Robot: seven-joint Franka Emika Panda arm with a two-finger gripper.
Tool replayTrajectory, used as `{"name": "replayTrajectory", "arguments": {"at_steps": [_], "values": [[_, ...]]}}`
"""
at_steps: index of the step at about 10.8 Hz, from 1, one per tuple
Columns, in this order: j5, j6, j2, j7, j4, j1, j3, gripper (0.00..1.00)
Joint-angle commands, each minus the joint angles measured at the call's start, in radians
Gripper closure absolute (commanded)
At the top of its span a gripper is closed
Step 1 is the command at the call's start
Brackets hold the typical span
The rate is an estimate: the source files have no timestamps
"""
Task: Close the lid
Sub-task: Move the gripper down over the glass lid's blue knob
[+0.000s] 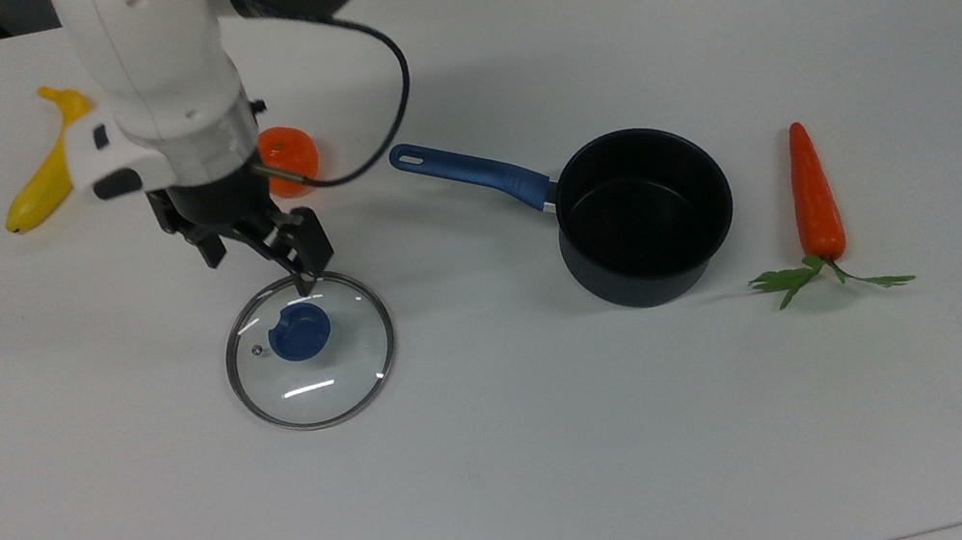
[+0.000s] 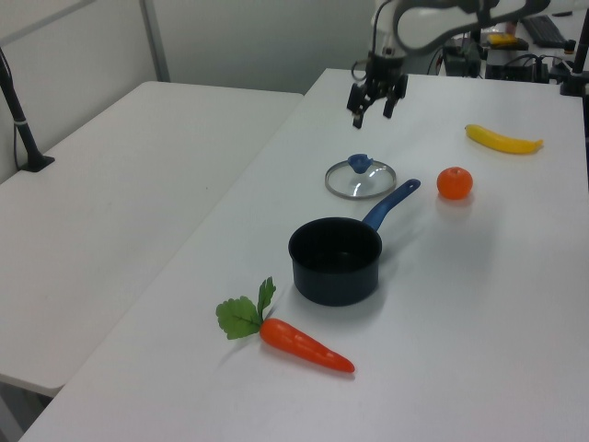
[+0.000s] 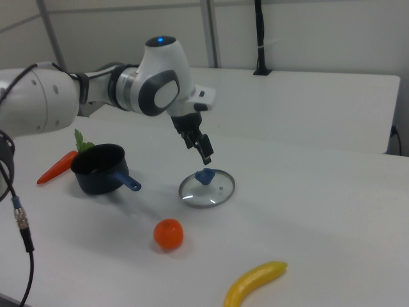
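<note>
On the table (image 1: 573, 470) lies the blue-knobbed glass lid (image 1: 310, 349), jaws spread above it.

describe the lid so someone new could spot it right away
On the white table, find the black pot with a blue handle. In the top view, the lid lies flat to the pot's left, below the orange, under the gripper. It is the one clear glass disc, with a blue knob.
</note>
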State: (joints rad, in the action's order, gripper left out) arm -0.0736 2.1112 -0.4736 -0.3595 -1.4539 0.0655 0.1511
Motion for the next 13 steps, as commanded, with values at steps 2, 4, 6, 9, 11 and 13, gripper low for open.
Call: {"name": "replayTrajectory", "arguments": {"at_steps": [2,4,6,9,11,13], "values": [[0.008,0.091,-0.052,-0.032,0.004,0.027,0.005,0.0],[0.009,0.127,-0.08,-0.032,0.007,0.028,0.005,0.0],[0.009,0.13,-0.094,-0.035,0.006,0.031,0.005,0.0],[0.015,0.15,-0.131,-0.039,0.006,0.03,0.008,0.01],[0.015,0.153,-0.131,-0.05,0.006,0.028,0.008,0.06],[0.015,0.17,-0.135,-0.05,0.004,0.023,0.008,0.06]]}}
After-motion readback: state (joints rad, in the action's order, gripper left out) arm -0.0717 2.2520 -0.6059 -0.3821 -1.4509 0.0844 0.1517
